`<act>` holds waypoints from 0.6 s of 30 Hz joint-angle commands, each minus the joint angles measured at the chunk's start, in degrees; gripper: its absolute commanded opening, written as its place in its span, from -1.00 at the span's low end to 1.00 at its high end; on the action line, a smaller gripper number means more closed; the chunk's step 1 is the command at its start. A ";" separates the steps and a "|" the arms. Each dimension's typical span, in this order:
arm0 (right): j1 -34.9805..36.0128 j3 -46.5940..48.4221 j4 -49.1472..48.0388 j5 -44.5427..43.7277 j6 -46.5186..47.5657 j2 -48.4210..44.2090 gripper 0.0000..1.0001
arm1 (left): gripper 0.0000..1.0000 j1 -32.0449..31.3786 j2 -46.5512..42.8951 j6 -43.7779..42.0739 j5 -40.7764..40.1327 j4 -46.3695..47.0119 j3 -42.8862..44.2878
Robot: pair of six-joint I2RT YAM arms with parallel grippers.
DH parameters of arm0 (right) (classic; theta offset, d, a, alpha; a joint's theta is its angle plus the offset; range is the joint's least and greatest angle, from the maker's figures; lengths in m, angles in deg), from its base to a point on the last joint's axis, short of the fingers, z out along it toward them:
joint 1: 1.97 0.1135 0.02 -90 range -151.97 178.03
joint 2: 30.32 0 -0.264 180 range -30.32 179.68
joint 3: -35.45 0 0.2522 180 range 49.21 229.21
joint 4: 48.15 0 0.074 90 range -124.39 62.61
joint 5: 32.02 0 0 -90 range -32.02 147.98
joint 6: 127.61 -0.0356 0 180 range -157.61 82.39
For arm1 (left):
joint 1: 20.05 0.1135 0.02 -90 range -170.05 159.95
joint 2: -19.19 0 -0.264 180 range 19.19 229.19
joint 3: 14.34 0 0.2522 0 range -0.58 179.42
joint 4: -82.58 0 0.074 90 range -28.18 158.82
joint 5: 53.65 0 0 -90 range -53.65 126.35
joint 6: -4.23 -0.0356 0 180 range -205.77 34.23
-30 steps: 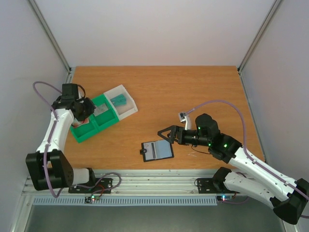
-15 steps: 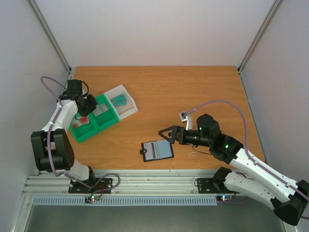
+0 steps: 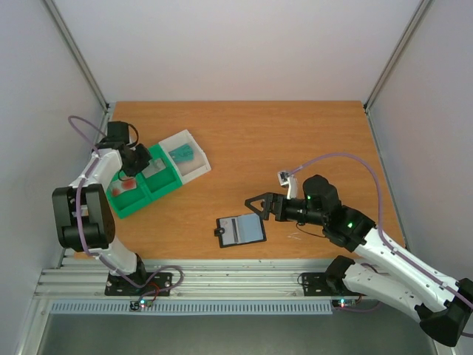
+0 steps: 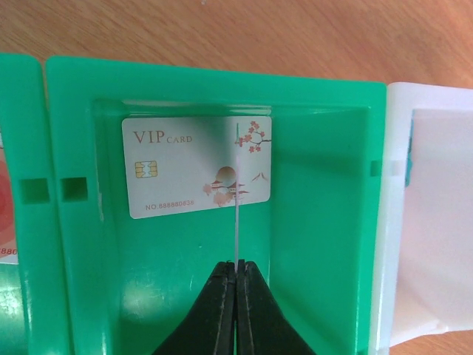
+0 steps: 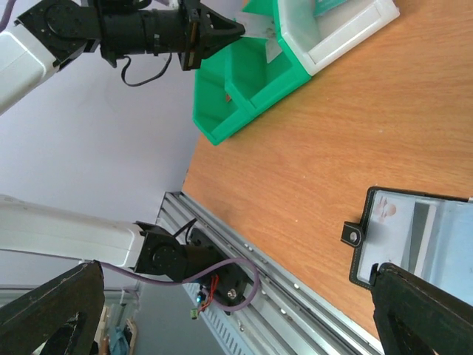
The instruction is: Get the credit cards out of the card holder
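Pinches pale credit card [image 4: 238,235] edge-on in shut L claw [image 4: 238,262], above VIP card [image 4: 185,166] lying flat in middle bay of green tray [image 4: 222,74], near table's [image 3: 295,133] left edge. Holds R claw [image 3: 254,208] wide open, empty, just right of open card holder [image 3: 241,231] by near edge, centre; long axis along that edge, tab left. Keeps R arm almost still; prob. next reach.
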 commanded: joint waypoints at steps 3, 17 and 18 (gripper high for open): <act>0.28 1.60 0.51 -1.64 1.34 -0.46 0.97 | -0.92 0.29 1.77 -0.64 -0.15 3.55 0.71; 0.26 2.04 2.42 -3.06 0.95 1.35 0.97 | -0.91 0.33 3.53 -1.38 -3.25 3.60 0.48; 0.27 2.15 2.54 -3.06 0.98 1.34 0.97 | -0.91 0.26 3.73 -1.54 -3.49 3.50 0.71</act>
